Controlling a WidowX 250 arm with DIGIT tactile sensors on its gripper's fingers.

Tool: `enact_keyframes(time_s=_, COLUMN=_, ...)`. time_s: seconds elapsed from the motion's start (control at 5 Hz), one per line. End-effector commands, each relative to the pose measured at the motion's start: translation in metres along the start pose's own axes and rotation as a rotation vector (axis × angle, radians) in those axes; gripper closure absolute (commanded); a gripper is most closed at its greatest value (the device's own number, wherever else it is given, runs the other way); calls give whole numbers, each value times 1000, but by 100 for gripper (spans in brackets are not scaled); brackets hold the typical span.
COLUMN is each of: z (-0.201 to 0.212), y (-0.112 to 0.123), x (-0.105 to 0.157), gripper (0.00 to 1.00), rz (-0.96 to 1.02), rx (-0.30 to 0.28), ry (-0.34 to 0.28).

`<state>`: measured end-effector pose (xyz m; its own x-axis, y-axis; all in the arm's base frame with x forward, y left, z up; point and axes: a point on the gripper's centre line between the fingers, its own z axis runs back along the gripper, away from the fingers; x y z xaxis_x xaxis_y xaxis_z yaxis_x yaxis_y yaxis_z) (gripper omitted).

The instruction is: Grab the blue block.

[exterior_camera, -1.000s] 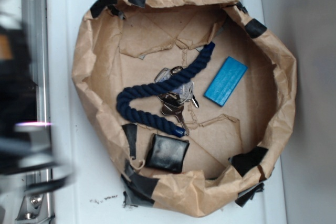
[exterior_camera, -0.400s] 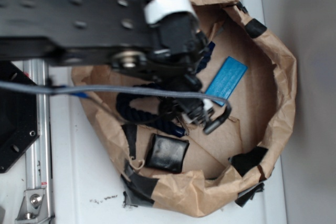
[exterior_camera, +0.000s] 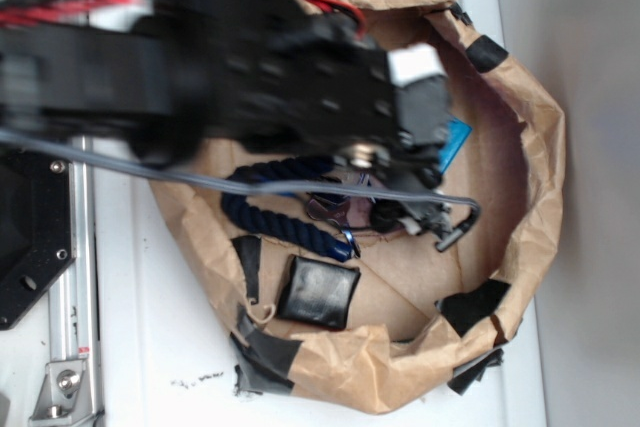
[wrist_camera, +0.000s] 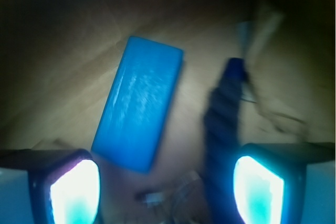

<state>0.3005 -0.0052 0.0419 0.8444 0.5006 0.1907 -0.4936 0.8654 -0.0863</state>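
Overhead, the black robot arm [exterior_camera: 200, 67] reaches across the brown paper bag [exterior_camera: 540, 147], whose rolled-down rim forms a shallow basin on the white surface [exterior_camera: 130, 347]. Part of the bag's floor is hidden beneath the arm, and the gripper [wrist_camera: 165, 184] itself shows clearly only in the wrist view. There its two fingers [wrist_camera: 76, 190] stand wide apart at the bottom corners of the frame, glowing pale cyan, with nothing between them.

The blue block [wrist_camera: 139, 103] lies flat on the bag's floor, tilted diagonally, its lower end reaching down between the spread fingers but touching neither. In the exterior view only a small sliver of the blue block [exterior_camera: 460, 137] peeks out from under the wrist, toward the bag's right wall.

Just beside the block in the wrist view runs the dark navy rope [wrist_camera: 223, 114], blurred. From above, the rope [exterior_camera: 275, 217] curves across the middle of the bag's floor, partly under the arm. A black square pouch [exterior_camera: 318, 292] rests near the bag's lower rim, apart from the block. Black tape [exterior_camera: 475, 307] patches the rim in several places.
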Motion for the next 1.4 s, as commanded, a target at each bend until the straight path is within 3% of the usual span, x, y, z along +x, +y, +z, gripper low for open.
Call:
enact_keyframes(time_s=0.0, z=-28, y=-21, x=26, gripper=0, rz=-40, rx=-33, ry=3)
enact_keyframes(time_s=0.2, z=-56, y=-19, x=19, gripper=0, rz=-46, rx=0, ry=105)
enact_keyframes(time_s=0.4, z=-71, y=-15, x=7, gripper=100, rz=-21, rx=-27, ry=205)
enact_keyframes(time_s=0.6, z=-68, y=-19, x=-11, gripper=100, rz=-111, rx=-58, ry=278)
enact_keyframes(time_s=0.8, z=-40, y=-21, x=-35, gripper=100, rz=-231, rx=-78, ry=293)
enact_keyframes(time_s=1.0, z=12, y=-19, x=-56, gripper=100, rz=-351, rx=-107, ry=229)
enact_keyframes(time_s=1.2, z=55, y=-14, x=-59, gripper=100, rz=-438, rx=-109, ry=200)
